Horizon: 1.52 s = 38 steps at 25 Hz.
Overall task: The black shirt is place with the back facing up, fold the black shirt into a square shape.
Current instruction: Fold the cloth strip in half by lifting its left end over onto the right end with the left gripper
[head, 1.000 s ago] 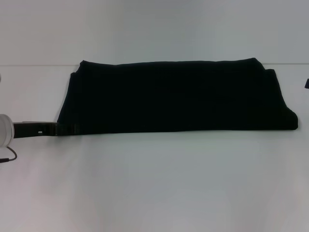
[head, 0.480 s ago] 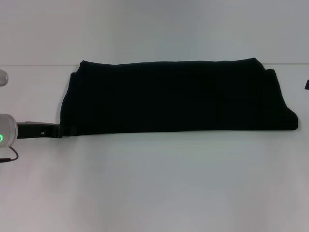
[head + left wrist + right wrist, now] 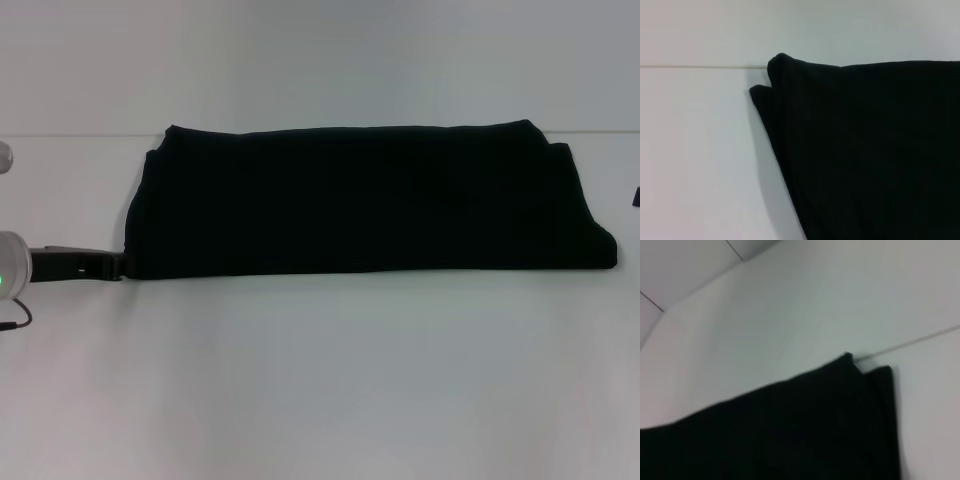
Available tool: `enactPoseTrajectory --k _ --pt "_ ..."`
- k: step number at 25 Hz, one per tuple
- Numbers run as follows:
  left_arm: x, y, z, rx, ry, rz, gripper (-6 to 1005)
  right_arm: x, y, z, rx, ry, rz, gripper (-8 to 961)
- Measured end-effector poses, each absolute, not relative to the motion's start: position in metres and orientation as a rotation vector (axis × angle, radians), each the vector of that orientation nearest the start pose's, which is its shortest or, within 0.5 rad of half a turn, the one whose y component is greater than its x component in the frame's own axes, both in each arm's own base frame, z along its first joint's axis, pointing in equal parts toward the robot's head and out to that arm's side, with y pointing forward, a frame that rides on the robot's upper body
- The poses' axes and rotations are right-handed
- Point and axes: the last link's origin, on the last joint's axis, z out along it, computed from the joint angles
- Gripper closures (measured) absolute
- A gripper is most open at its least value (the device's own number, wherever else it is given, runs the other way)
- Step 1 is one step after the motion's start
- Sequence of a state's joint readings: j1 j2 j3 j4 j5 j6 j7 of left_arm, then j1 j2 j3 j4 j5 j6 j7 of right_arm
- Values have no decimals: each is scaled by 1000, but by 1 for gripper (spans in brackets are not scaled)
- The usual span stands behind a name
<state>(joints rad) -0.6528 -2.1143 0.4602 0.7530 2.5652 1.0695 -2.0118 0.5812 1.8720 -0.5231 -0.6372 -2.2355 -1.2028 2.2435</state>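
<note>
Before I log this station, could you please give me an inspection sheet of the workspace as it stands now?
Surface: plain white table, a seam line across it.
Job's things: the black shirt lies flat, folded into a long wide band, not yet a square; layered edges show at both ends.
Clutter: nothing seen.
Grippers: left gripper low at the shirt's near-left corner, tip at the fabric edge; right gripper only a sliver at the right edge of the head view.
Cables: a thin dark cable loops below the left arm's wrist.
Surroundings: pale panels beyond the table.
</note>
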Motion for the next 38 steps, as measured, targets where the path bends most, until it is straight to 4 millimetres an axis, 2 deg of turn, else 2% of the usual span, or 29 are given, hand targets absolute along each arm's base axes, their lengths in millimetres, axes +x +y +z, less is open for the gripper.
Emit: enactPoseTrajectory --k 7,14,24,38 --pt "-323 389 27 -2116 -1273 -167 999 345 389 111 -1909 1574 482 220" --pt "-324 389 28 -2110 -1273 -169 991 347 388 106 -1914 1605 418 220" --pt "-324 390 28 -2107 -1266 -164 979 341 402 74 -1914 1630 375 222" --pt "-325 392 29 -2095 -1263 -162 963 338 408 54 -1892 1628 360 237"
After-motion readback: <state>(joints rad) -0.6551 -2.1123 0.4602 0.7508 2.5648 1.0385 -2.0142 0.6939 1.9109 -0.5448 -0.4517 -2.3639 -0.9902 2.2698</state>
